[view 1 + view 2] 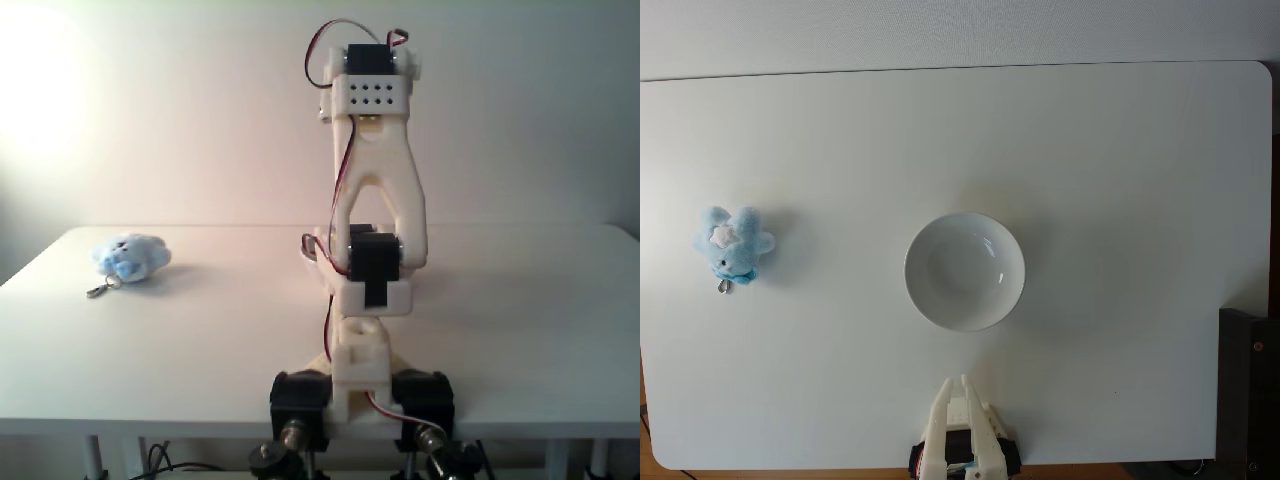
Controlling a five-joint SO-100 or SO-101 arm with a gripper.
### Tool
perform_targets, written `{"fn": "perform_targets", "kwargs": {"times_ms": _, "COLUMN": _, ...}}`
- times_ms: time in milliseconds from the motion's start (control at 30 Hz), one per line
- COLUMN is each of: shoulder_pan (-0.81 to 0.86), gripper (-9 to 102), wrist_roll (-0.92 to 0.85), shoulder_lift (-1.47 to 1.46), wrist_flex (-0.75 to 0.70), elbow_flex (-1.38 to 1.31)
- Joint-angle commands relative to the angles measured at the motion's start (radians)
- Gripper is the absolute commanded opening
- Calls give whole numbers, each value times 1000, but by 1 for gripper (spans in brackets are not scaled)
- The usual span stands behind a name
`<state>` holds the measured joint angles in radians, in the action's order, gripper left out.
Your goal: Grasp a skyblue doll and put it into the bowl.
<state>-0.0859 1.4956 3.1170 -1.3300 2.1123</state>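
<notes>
You are only starting: the doll [732,243] is lying on the counter [1120,150] well to the left of the bowl [964,270] in the downward-looking fixed view, untouched, so grasping, carrying and dropping are all ahead of you. The pincer [964,385] is held high above the table, below the bowl in the downward-looking view, its fingers looking closed on nothing. The front-facing fixed view is showing you the folded arm [375,200] upright and the doll's clip [97,292].

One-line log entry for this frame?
phase: pre-grasp | arm: folded at base | doll: table, left side of top view, untouched | bowl: centre, empty | end effector: near table edge, below bowl, state unclear
</notes>
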Motion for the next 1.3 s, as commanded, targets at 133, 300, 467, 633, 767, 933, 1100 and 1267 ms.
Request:
{"fn": "perform_targets", "kwargs": {"times_ms": 133, "shoulder_pan": -8, "gripper": 2, "wrist_roll": 3, "shoulder_lift": 290, "wrist_flex": 52, "elbow_flex": -28}}
{"fn": "perform_targets", "kwargs": {"times_ms": 300, "shoulder_pan": -11, "gripper": 2, "wrist_roll": -8, "shoulder_lift": 291, "wrist_flex": 54, "elbow_flex": -28}}
{"fn": "perform_targets", "kwargs": {"times_ms": 467, "shoulder_pan": -25, "gripper": 13, "wrist_roll": -11, "shoulder_lift": 295, "wrist_flex": 54, "elbow_flex": -34}}
{"fn": "perform_targets", "kwargs": {"times_ms": 633, "shoulder_pan": -44, "gripper": 40, "wrist_roll": -11, "shoulder_lift": 291, "wrist_flex": 43, "elbow_flex": -32}}
{"fn": "perform_targets", "kwargs": {"times_ms": 767, "shoulder_pan": -35, "gripper": 60, "wrist_roll": -12, "shoulder_lift": 288, "wrist_flex": 46, "elbow_flex": -37}}
{"fn": "perform_targets", "kwargs": {"times_ms": 933, "shoulder_pan": -43, "gripper": 74, "wrist_roll": -11, "shoulder_lift": 219, "wrist_flex": 51, "elbow_flex": -46}}
{"fn": "perform_targets", "kwargs": {"times_ms": 1100, "shoulder_pan": -44, "gripper": 76, "wrist_roll": -11, "shoulder_lift": 32, "wrist_flex": 54, "elbow_flex": -91}}
{"fn": "perform_targets", "kwargs": {"times_ms": 1267, "shoulder_pan": -61, "gripper": 76, "wrist_roll": 2, "shoulder_lift": -187, "wrist_flex": 55, "elbow_flex": -195}}
